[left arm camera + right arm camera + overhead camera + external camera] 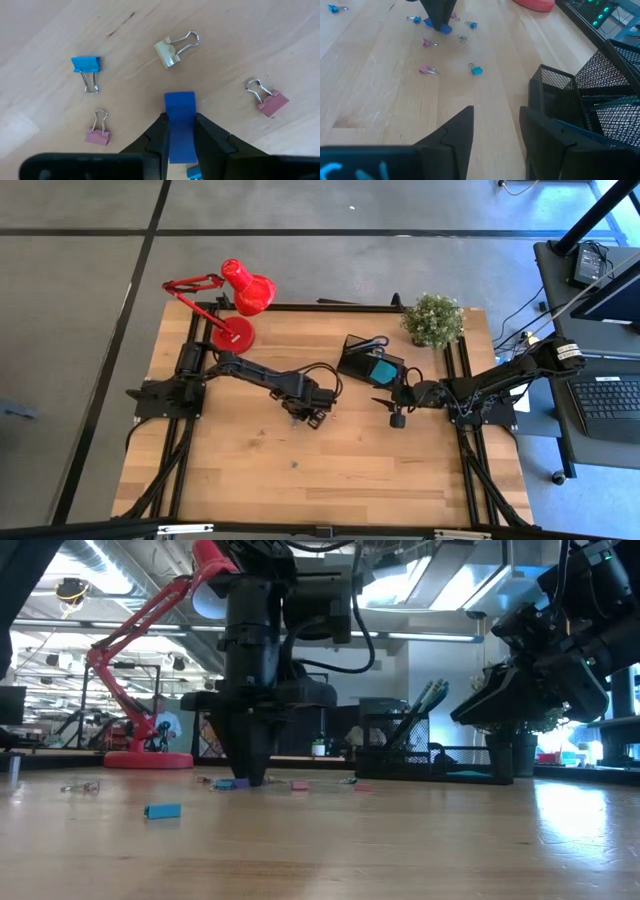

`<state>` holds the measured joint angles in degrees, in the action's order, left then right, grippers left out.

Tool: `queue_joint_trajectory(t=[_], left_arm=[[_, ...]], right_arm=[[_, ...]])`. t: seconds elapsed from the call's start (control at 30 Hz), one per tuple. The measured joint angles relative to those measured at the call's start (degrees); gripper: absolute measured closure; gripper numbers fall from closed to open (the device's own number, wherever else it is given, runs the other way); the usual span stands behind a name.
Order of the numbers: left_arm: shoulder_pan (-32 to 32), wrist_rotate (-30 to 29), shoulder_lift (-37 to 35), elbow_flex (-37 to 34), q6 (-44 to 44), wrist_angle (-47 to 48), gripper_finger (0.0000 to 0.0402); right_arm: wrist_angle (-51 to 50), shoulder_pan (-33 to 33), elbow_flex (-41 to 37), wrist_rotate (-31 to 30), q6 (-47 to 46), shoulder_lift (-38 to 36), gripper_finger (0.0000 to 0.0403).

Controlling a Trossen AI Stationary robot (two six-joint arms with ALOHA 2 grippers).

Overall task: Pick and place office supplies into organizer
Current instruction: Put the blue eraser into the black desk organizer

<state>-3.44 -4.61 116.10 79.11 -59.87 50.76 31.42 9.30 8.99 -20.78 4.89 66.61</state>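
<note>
My left gripper (305, 415) points down at the middle of the wooden table, its fingers closed against a blue rectangular piece (180, 107) that lies on the tabletop. Small binder clips lie around it: a blue one (86, 65), a pale yellow one (167, 52) and two pink ones (97, 136) (272, 103). The black mesh organizer (370, 360) stands just right of the table's middle, holding a teal pad. My right gripper (495, 130) hovers open just beside it, nothing between its fingers. My left gripper pinches the blue piece by its two long sides (172, 135) between its two fingers. The fingers come from above, pointing down, and lie along the piece. One end of the piece sticks out past the fingertips; it sits at table level (240, 783).
A red desk lamp (240, 300) stands at the far left and a potted plant (433, 320) at the far right corner. More small clips lie scattered on the wood (476, 70), one blue bit nearer the front (162, 811). The near half of the table is bare wood.
</note>
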Motion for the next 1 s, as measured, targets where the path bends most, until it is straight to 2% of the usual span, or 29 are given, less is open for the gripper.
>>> queue_joint_trajectory(t=[0.23,0.4,0.47,0.63,0.83,1.0], left_arm=[[0.1,-0.2,0.1,1.1,7.5,0.6,0.0337],[0.3,0.5,0.2,6.1,15.1,0.2,0.0338],[0.5,-1.4,0.2,8.5,21.1,-0.4,0.0338],[2.5,-10.8,0.1,12.1,38.3,-9.2,0.0338],[5.2,-11.4,0.1,12.8,54.6,-23.7,0.0338],[7.6,-11.4,0.1,12.8,60.3,-29.0,0.0338]], right_arm=[[0.0,0.0,0.0,0.0,0.1,0.0,0.0241],[0.0,0.0,0.0,0.0,0.1,0.0,0.0241],[0.0,0.0,0.0,0.0,0.1,0.0,0.0241],[0.0,0.0,0.0,0.0,0.1,0.0,0.0241],[0.0,0.0,0.0,0.0,0.1,0.0,0.0241],[0.0,0.0,0.0,0.0,0.0,0.0,0.0241]])
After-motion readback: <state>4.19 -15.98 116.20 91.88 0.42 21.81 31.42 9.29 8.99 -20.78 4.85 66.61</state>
